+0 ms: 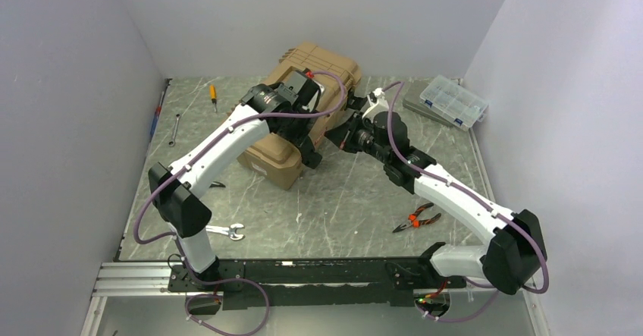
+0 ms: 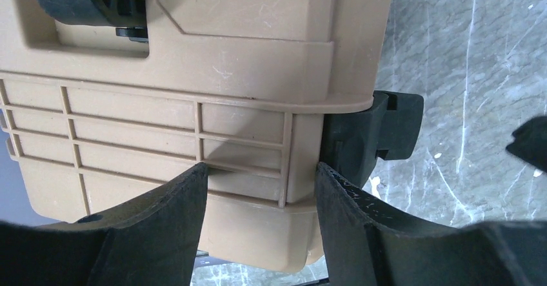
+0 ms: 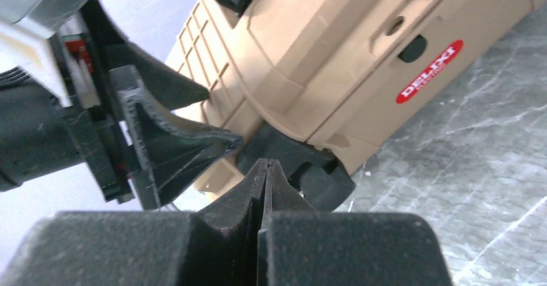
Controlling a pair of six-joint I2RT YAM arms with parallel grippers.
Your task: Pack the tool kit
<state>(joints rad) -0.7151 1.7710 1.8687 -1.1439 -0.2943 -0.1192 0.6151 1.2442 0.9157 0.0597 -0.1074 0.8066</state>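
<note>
The tool kit (image 1: 274, 156), a tan hard-plastic box with its lid down, lies at the back middle of the table. My left gripper (image 1: 309, 145) is at its near right corner. In the left wrist view the left gripper (image 2: 261, 173) has its jaws part open at the ribbed corner of the tool kit (image 2: 238, 60), beside a black latch (image 2: 387, 128). My right gripper (image 1: 343, 135) is shut and empty. In the right wrist view the right gripper (image 3: 266, 163) has its tips a little short of that latch (image 3: 309, 166), below the red label (image 3: 429, 71).
A clear organiser case (image 1: 453, 101) sits at the back right. Red-handled pliers (image 1: 415, 218) lie near the right arm. A wrench (image 1: 227, 231) lies by the left base. An orange screwdriver (image 1: 213, 93) and a spanner (image 1: 174, 127) are at the back left.
</note>
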